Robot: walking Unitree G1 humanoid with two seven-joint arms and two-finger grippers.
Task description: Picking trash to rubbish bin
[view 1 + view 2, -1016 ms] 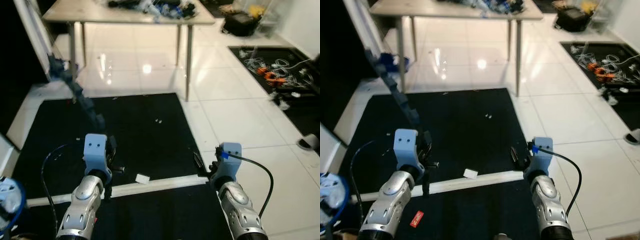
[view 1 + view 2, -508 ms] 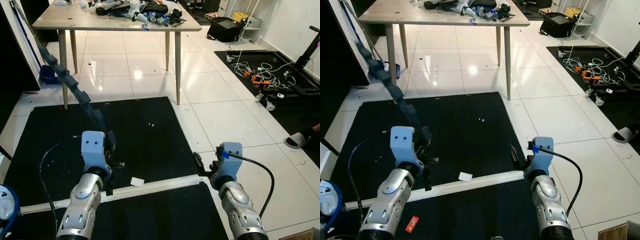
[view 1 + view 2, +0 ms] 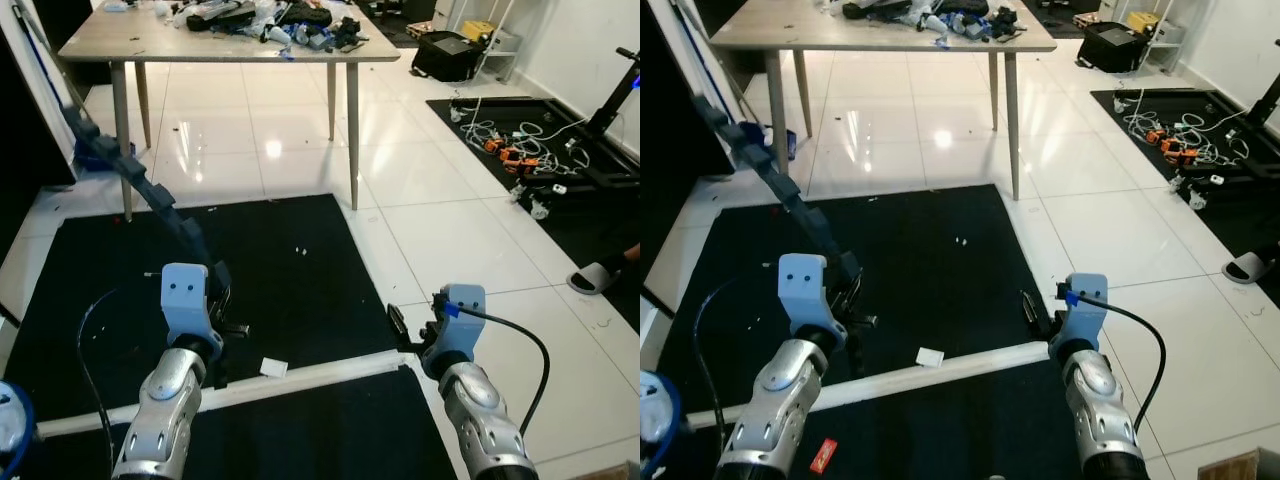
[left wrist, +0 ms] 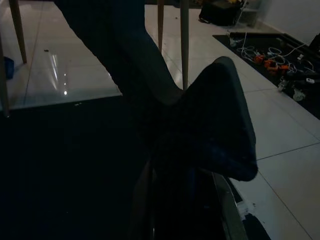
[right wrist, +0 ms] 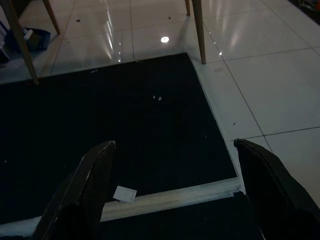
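Low over the black mat, both arms reach forward. The left gripper is clamped on a long dark segmented strip that rises from its fingers up and away toward the table; the left wrist view shows its dark end bulging close between the fingers. The right gripper holds nothing, its fingers spread wide apart. A small white scrap lies on the mat between the two grippers, just beside a white strip crossing the mat; the right wrist view shows it too. The right eye view also catches a small red wrapper beside the left forearm.
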